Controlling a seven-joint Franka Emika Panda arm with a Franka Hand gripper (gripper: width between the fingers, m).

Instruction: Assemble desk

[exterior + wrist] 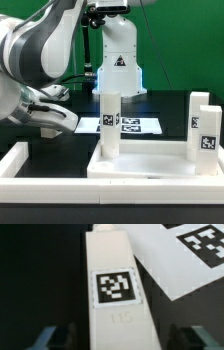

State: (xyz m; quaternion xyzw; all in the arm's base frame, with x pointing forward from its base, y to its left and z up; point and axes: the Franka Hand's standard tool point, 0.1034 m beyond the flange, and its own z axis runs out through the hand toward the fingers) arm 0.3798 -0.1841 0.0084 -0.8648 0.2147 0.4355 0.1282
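In the wrist view a white block leg point(112, 286) with a black-and-white tag lies flat on the black table. My gripper point(120, 339) is open, with one finger point(48, 336) on each side of the leg and a gap on both sides. In the exterior view my gripper point(62, 124) is low over the table at the exterior view's left, and it hides part of that leg. The white desk top point(140, 170) lies in the middle. One leg point(110, 120) stands upright on it at its left. Two more legs point(205, 128) stand at its right.
The marker board point(135, 124) lies behind the desk top, and its corner shows next to the leg in the wrist view point(185, 266). White border rails point(20, 160) run along the exterior view's left and front. The robot base point(118, 60) stands at the back.
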